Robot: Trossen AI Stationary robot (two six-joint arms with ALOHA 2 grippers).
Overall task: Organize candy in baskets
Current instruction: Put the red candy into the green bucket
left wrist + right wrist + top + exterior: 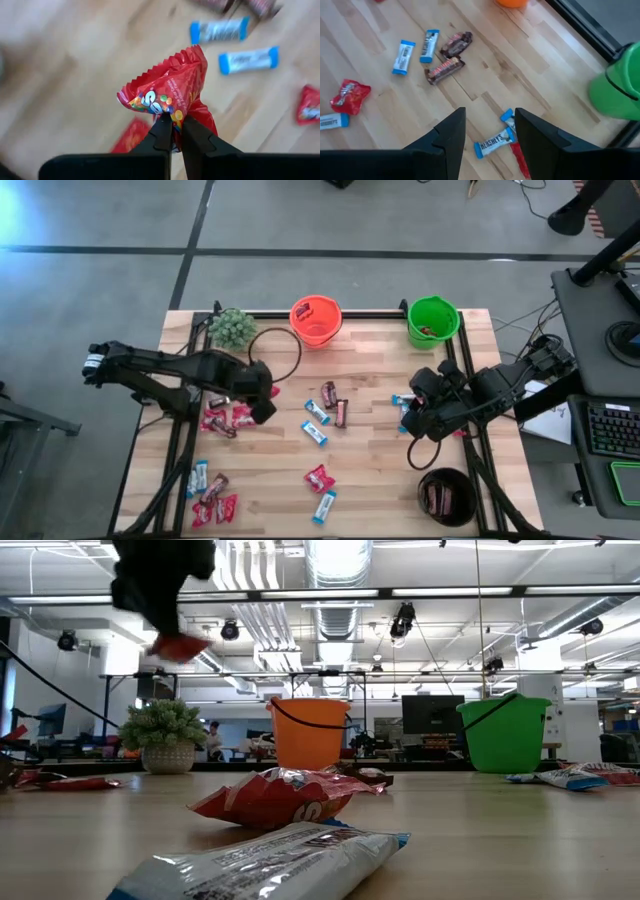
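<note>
Since the left gripper (265,402) hangs over the left half of the table (370,480) with a red pack pinched in it, the step in hand looks like a carry to the orange basket (315,320), which stands at the far edge with something red already inside. From above, the green basket (433,320) sits further right along that edge and the black basket (446,496) near the front right corner; loose red, blue-and-white and brown candies lie scattered between them. The right gripper (418,420) hovers above the blue-and-white bars at the right side.

At table height, the left gripper shows high in the upper left corner with the red pack (180,646) dangling under it, clear of the wood; the small potted plant (165,735) stands near the orange basket, so the carry should pass to one side of it.

Through the left wrist camera, the fingers are pressed together on only a low edge of the red pack (170,95). That thin hold calls for a smooth, unhurried move and a release only once the pack is well over the rim.

Through the right wrist camera, the jaws stand partly open and empty above a blue-and-white bar (495,142), with a red candy beside it; lining up on one bar alone would avoid a double pick.
</note>
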